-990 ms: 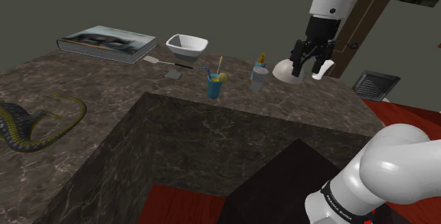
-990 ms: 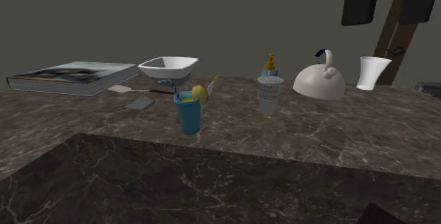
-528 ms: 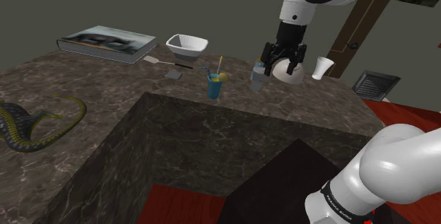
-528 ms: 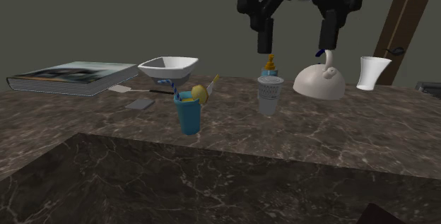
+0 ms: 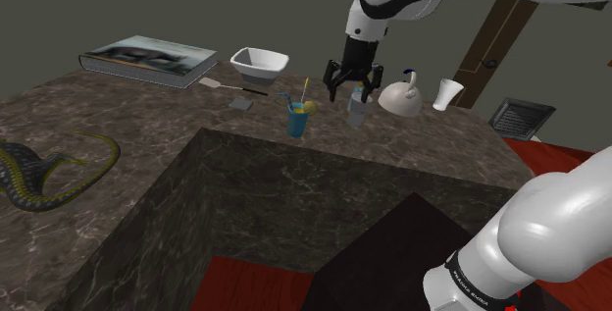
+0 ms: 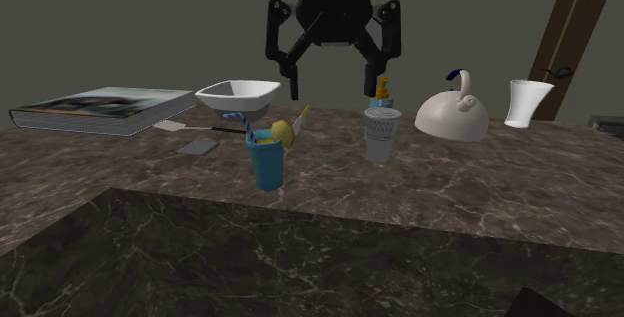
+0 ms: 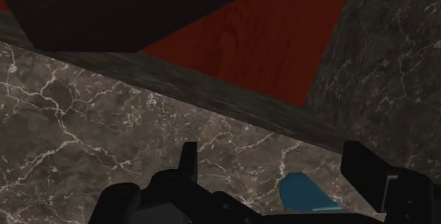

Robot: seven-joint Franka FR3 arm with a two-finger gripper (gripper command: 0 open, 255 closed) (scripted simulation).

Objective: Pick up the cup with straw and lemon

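The blue cup [image 5: 297, 119] [image 6: 267, 157] with a straw and a lemon slice on its rim stands upright on the dark marble counter [image 5: 422, 152] [image 6: 450, 195]. My black gripper [image 5: 349, 96] [image 6: 331, 90] hangs open above the counter, a little to the right of and above that cup in both exterior views, just left of a grey cup [image 5: 359, 108] [image 6: 381, 135]. In the wrist view the gripper [image 7: 274, 162] has its fingers wide apart with nothing between them, and the blue cup's rim [image 7: 304, 191] shows low down, near one finger.
A small bottle stands behind the grey cup. A white kettle [image 5: 402, 97] [image 6: 453, 115] and a white cup [image 5: 448, 93] [image 6: 526, 103] stand further right. A white bowl [image 5: 260, 62] [image 6: 238, 97], a spatula, a book [image 5: 149, 60] [image 6: 100, 108] and a toy snake [image 5: 39, 167] lie to the left.
The arm swung to the shoulder view's left, from over the kettle to above the gap between the blue cup and the grey cup, and came lower. The fingers stayed open.
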